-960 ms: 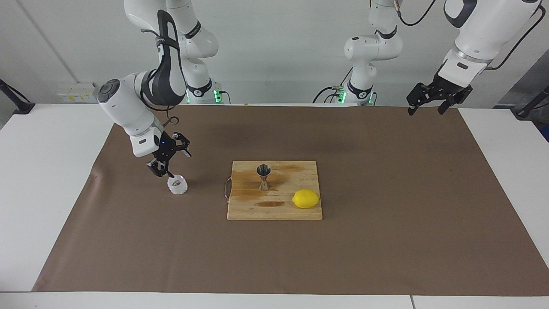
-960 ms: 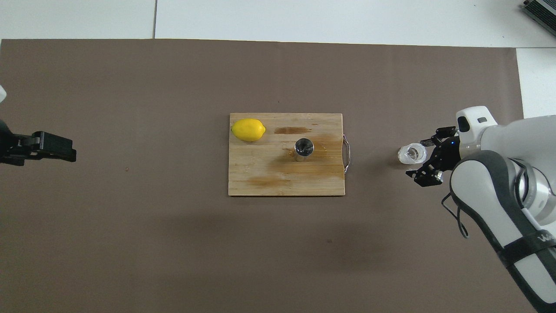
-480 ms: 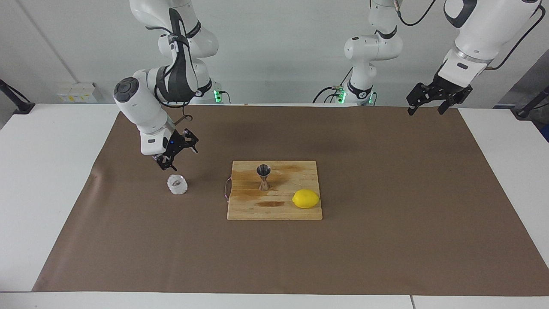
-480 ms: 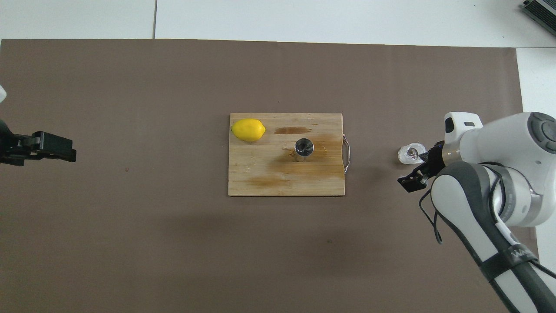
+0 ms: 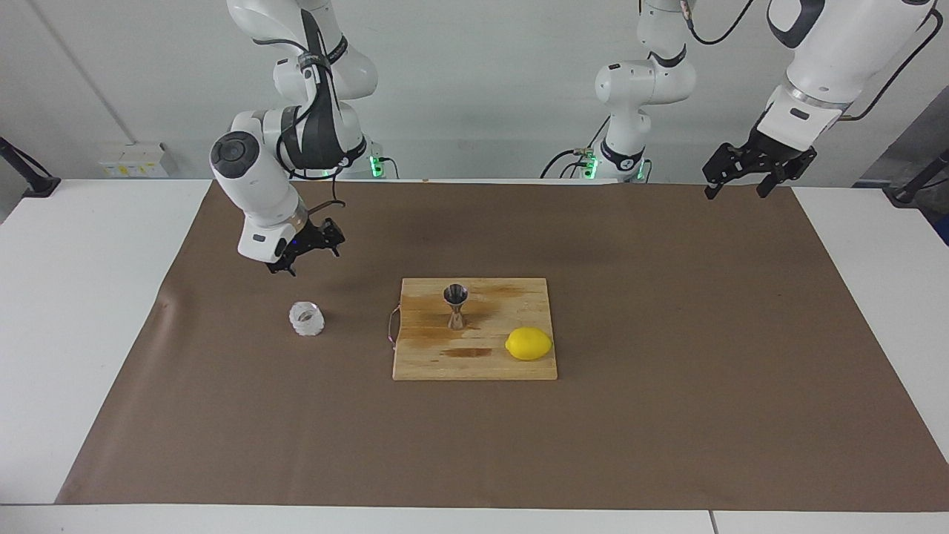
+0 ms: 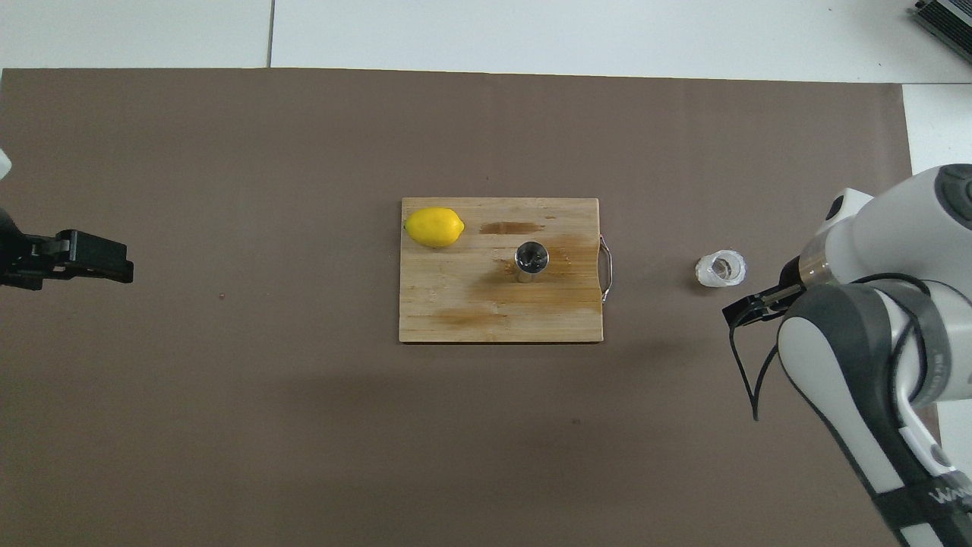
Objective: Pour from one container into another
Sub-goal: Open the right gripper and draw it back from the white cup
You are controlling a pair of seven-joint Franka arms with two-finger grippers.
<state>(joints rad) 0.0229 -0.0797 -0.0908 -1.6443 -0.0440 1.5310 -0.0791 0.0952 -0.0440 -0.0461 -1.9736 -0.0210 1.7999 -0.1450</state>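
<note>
The small clear bumpy glass cup (image 5: 306, 319) stands upright on the brown mat, beside the handle end of the cutting board; it also shows in the overhead view (image 6: 721, 269). The steel hourglass jigger (image 5: 455, 305) stands upright on the board, seen from above in the overhead view (image 6: 531, 258). My right gripper (image 5: 310, 254) is open and empty, raised clear of the cup, over the mat on the robots' side of it; its tip shows in the overhead view (image 6: 748, 310). My left gripper (image 5: 735, 190) waits open and high over the mat's edge at the left arm's end (image 6: 95, 257).
A yellow lemon (image 5: 528, 343) lies on the wooden cutting board (image 5: 474, 367), at the corner farthest from the robots toward the left arm's end. The board has a wire handle (image 6: 605, 267) on the side facing the cup. A brown mat (image 5: 667, 415) covers the table.
My right gripper has let go of the glass cup, lifted and drawn back toward the robots. The cup stays upright on the mat. The left arm has not moved.
</note>
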